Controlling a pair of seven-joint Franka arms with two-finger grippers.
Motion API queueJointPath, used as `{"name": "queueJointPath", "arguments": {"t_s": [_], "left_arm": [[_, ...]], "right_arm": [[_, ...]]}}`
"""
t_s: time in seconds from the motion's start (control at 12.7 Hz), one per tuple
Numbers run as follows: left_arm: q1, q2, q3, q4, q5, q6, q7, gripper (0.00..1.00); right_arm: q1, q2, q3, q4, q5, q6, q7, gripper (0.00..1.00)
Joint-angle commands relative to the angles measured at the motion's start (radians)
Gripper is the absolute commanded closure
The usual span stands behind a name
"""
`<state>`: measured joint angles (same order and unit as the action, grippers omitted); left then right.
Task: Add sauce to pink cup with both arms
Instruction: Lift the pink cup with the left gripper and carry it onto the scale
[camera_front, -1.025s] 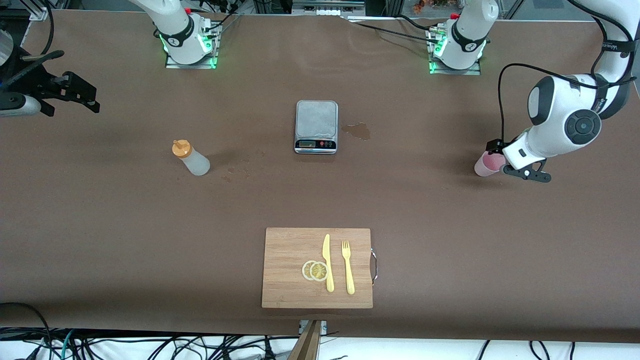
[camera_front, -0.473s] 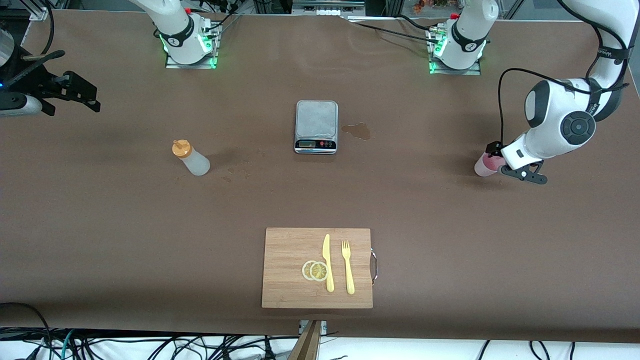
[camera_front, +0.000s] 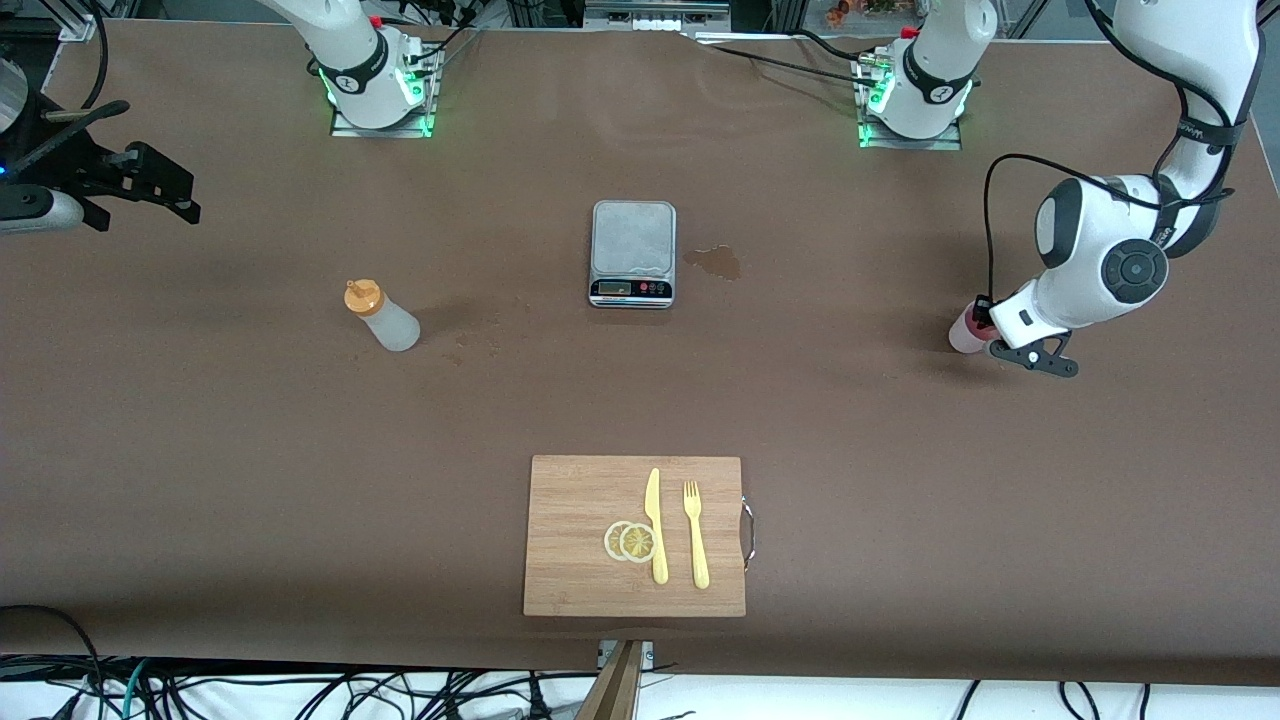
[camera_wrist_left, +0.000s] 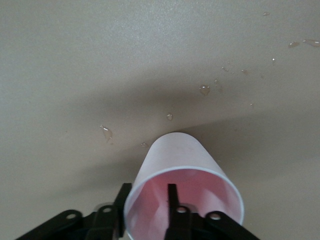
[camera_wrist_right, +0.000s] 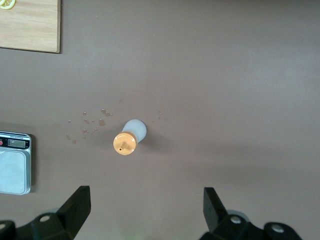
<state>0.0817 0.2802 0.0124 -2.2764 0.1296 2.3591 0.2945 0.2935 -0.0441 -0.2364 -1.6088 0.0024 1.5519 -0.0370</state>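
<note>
- Left gripper (camera_wrist_left: 150, 210), at the left arm's end of the table, is still closing: jaws were spread a second ago, now they close on the rim wall of the small pale pink translucent tapered plastic cup (camera_wrist_left: 185, 170), one finger (camera_wrist_left: 172, 200) inside, the other outside.
- In the front view the pink cup (camera_front: 966, 330) still stands on the brown table (camera_front: 800, 420), apparently not lifted yet.
- Meaning, as I read it: cup grasp still under way, next is carrying it toward the bottle; thin wall may deform under the pinch.
- Right gripper (camera_wrist_right: 145, 207) hangs high over its end of the table, jaws spread wide, empty, unchanged, waiting.
- The small translucent whitish squeeze bottle with orange nozzle cap (camera_front: 381, 315) stands upright and untouched, well apart from the cup.
- Count: one cup, one bottle, one grey digital kitchen scale (camera_front: 633, 253), one bamboo cutting board (camera_front: 580, 500).
- On the board: one yellow plastic knife (camera_front: 655, 525), one yellow plastic fork (camera_front: 695, 533), two lemon slices (camera_front: 630, 541).
- One liquid spill (camera_front: 714, 261) just beside the scale.
</note>
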Motion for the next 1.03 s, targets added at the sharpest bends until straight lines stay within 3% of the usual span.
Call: {"name": "queueJointPath", "arguments": {"t_s": [0.0,0.24,0.47,0.71,0.95], "left_arm": [[0.009,-0.004,-0.005,0.027,0.016,-0.017,0.029,1.0],[-0.002,-0.044,-0.008,0.057,0.015,-0.093,0.029,1.0],[-0.011,-0.093,-0.112,0.159,-0.02,-0.335,0.0,1.0],[-0.013,-0.113,-0.263,0.189,-0.126,-0.418,-0.195,1.0],[-0.016,-0.102,-0.499,0.208,-0.149,-0.409,-0.586,1.0]], "right_arm": [[0.001,0.003,-0.004,0.012,0.011,-0.016,-0.003,0.0],[0.006,0.016,0.0,0.007,0.007,-0.027,-0.033,0.0],[0.033,0.018,0.0,0.006,-0.001,-0.052,-0.063,0.0],[0.035,0.023,0.0,0.006,-0.001,-0.056,-0.063,0.0],[0.035,0.024,0.0,0.004,0.001,-0.058,-0.064,0.0]]}}
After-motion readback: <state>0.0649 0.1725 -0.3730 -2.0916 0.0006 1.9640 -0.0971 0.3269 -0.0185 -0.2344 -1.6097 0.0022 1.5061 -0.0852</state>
